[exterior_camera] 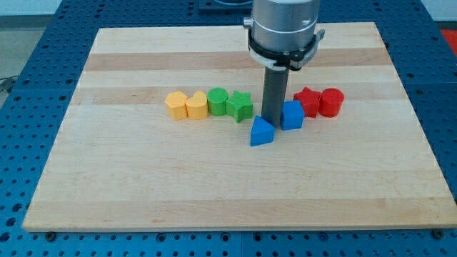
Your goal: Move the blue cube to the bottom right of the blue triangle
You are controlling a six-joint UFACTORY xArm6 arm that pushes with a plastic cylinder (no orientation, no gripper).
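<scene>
The blue cube (292,115) sits right of the board's middle, touching the red star (308,101) on its upper right. The blue triangle (262,132) lies just to its lower left. My tip (272,119) stands between them, right against the cube's left side and just above the triangle's top. The dark rod rises from there to the grey arm head at the view's top.
A row runs across the wooden board (143,193): yellow hexagon (175,105), yellow heart-like block (196,106), green cylinder (218,101), green star (240,106), then the red star and red cylinder (331,102) on the right.
</scene>
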